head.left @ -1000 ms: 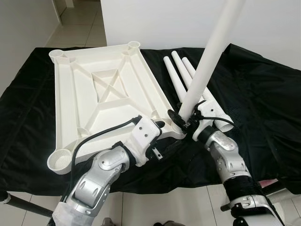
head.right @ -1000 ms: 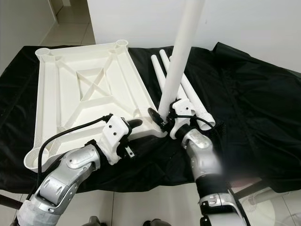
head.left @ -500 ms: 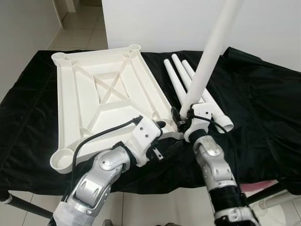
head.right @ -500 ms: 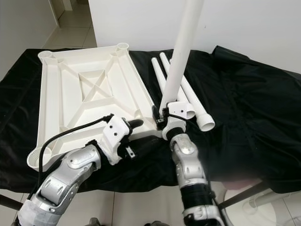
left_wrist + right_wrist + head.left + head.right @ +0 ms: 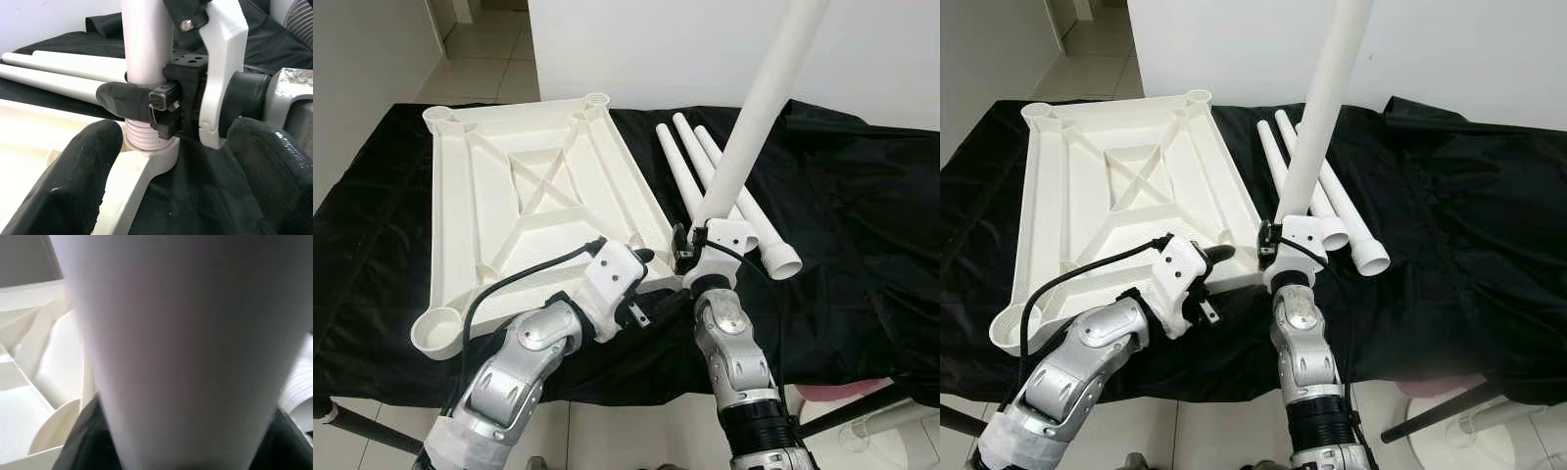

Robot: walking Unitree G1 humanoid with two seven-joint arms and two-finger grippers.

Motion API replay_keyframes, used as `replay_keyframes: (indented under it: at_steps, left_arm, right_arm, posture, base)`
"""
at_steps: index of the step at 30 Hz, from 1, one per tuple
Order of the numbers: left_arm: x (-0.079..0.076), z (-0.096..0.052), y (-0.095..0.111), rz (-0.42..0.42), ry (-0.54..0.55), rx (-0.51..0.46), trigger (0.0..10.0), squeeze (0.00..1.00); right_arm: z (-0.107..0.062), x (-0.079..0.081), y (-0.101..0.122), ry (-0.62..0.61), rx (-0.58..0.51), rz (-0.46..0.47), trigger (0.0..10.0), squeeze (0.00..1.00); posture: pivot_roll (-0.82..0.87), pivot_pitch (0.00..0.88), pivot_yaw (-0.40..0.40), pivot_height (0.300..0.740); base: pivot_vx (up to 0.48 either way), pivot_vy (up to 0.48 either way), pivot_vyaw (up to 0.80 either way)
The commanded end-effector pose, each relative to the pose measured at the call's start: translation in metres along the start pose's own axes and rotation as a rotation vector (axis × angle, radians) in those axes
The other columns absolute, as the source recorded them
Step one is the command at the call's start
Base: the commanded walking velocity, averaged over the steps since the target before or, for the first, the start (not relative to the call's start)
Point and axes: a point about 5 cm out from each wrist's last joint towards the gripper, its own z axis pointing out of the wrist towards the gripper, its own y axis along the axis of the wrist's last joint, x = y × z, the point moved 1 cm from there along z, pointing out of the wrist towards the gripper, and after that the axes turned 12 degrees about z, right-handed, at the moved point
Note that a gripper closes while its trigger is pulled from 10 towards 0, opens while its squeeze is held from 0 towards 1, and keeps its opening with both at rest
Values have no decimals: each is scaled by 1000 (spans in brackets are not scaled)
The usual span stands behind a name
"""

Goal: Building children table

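A white leg (image 5: pixel 754 108) stands nearly upright, its threaded end in the near right corner socket of the upturned tabletop (image 5: pixel 524 211) on a black cloth (image 5: pixel 862 225). The right gripper (image 5: pixel 142 100) clamps the leg low down. The left gripper (image 5: pixel 641 269) sits open just beside it. Three spare legs (image 5: pixel 724 191) lie alongside.

Colours on the bench: white parts on black

Tabletop (image 5: pixel 538 206) plain off-white, ribbed underside, no pattern. Leg (image 5: pixel 744 127) in my right gripper (image 5: pixel 146 103) matte white, threaded end (image 5: pixel 144 137) same white. Spare legs (image 5: pixel 724 186) white. Cloth (image 5: pixel 862 225) black, slight sheen, unpatterned. My fingers (image 5: pixel 73 181) black; my arms (image 5: pixel 514 372) silver with white wrist housings (image 5: pixel 612 284) and black cable (image 5: pixel 509 284). Wall (image 5: pixel 636 39) white, floor tiles (image 5: pixel 470 49) pale beige.
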Motion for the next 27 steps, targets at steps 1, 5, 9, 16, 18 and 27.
replay_keyframes:
  at_steps: [1, 5, 9, 16, 18, 27]
  left_arm:
    - [1, 0, 1, 9, 13, 6, 10000, 0]
    - [4, 0, 1, 14, 14, 4, 10000, 0]
    - [4, -2, 0, 12, -1, 4, 10000, 0]
    - [2, -6, 0, 11, -32, 3, 10000, 0]
    - [2, -6, 0, 9, -34, 3, 10000, 0]
    - [-1, -7, -1, -2, -50, 12, 10000, 0]
  right_arm:
    - [-4, -1, -4, -7, 20, 78, 10000, 251]
    - [-5, -6, 5, 20, -22, 33, 10000, 1000]
    - [-6, -9, 6, 45, -25, 3, 10000, 1000]
    - [-9, -16, 12, 114, -30, -49, 10000, 0]
    - [-9, -17, 13, 132, -28, -49, 10000, 0]
    - [1, -20, 23, 509, 43, -232, 10000, 0]
  posture:
    - [-58, 66, -13, 740]
    - [-62, 55, -1, 740]
    - [-61, 54, 1, 740]
    - [-61, 66, 7, 740]
    - [-61, 66, 7, 740]
    - [-58, 71, 15, 740]
  base:
    - [0, 0, 0]
    - [0, 0, 0]
    - [0, 0, 0]
    - [0, 0, 0]
    - [0, 0, 0]
    - [0, 0, 0]
